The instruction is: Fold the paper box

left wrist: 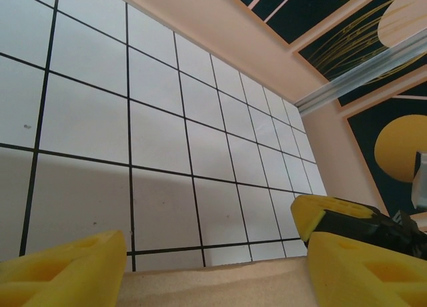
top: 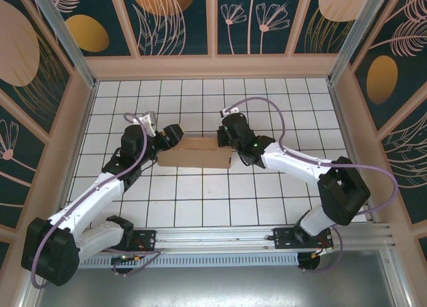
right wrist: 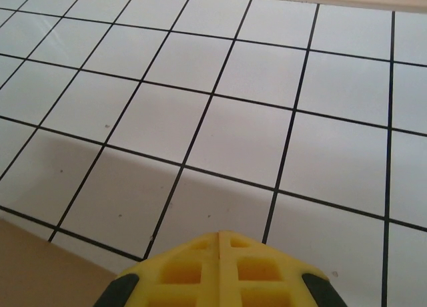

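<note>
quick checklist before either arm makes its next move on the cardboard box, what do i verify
1. Is the paper box between both arms and close to each? Ok: it lies on the tiles with one gripper at each end.
2. Is the left gripper ready to grip? Ok: its jaws are wide apart, with the box's edge between them.
3. Is the right gripper holding cardboard? Not ok: its jaws are shut together, and the cardboard lies off to their side.
4. How far has the folding got? Cannot tell: there is too little detail from above.
</note>
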`<state>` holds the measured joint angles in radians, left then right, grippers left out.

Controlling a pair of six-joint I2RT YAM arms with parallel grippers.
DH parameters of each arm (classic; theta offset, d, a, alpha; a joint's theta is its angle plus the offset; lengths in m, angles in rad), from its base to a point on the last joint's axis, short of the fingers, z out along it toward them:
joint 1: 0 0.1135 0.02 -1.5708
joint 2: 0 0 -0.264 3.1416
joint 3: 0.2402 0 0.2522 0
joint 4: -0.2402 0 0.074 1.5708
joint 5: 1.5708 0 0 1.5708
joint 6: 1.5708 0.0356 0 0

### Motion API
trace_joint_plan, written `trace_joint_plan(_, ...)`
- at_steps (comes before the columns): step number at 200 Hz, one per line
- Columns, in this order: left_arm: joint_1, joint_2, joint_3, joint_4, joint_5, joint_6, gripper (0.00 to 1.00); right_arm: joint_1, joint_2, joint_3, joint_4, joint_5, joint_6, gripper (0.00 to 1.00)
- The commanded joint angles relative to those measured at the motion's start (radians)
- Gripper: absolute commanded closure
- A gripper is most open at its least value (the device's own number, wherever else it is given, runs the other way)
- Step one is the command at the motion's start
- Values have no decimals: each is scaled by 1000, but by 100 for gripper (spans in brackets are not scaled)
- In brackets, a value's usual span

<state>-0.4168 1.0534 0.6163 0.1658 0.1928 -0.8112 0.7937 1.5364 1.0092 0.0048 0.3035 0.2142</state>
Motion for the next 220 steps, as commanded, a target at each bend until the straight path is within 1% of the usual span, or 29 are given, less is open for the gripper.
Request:
trace_joint_plan(1, -5, 26, -65, -166, 10, -85, 28, -1, 72, -8, -31, 34, -53, 100)
trace_joint_plan(22, -5, 13, -77, -168, -8, -112, 28, 5, 117, -5, 9, 37, -94, 100)
trace_joint_plan(53, -5, -17, -85, -193, -46, -151, 27, 16, 204, 62, 20, 43, -126, 100)
trace_joint_plan(77, -5, -29, -94, -195, -53, -179, 27, 16, 251, 83, 67, 33, -149, 100)
trace_joint_plan(107, -5, -39, -117, -191, -58, -213, 27, 16, 312, 124, 69, 28, -173, 100)
trace_joint_plan(127, -5, -42, -131, -201, -67, -255, 27, 6, 302, 125, 78, 1, -174, 100)
trace_joint_plan(153, -5, -53, -135, -219, -93, -258, 27, -11, 211, 155, 52, -16, -179, 100)
trace_joint_plan(175, -5, -51, -122, -234, -111, -253, 27, -51, 128, 213, -43, -87, -109, 86)
trace_joint_plan(186, -5, -46, -116, -234, -110, -252, 27, -81, 87, 228, -96, -154, -45, 78)
trace_joint_plan(199, -5, -43, -112, -235, -111, -251, 27, -114, 48, 219, -148, -245, 20, 67)
trace_joint_plan(220, -5, -41, -110, -236, -114, -245, 27, -141, -25, 186, -227, -267, 87, 59)
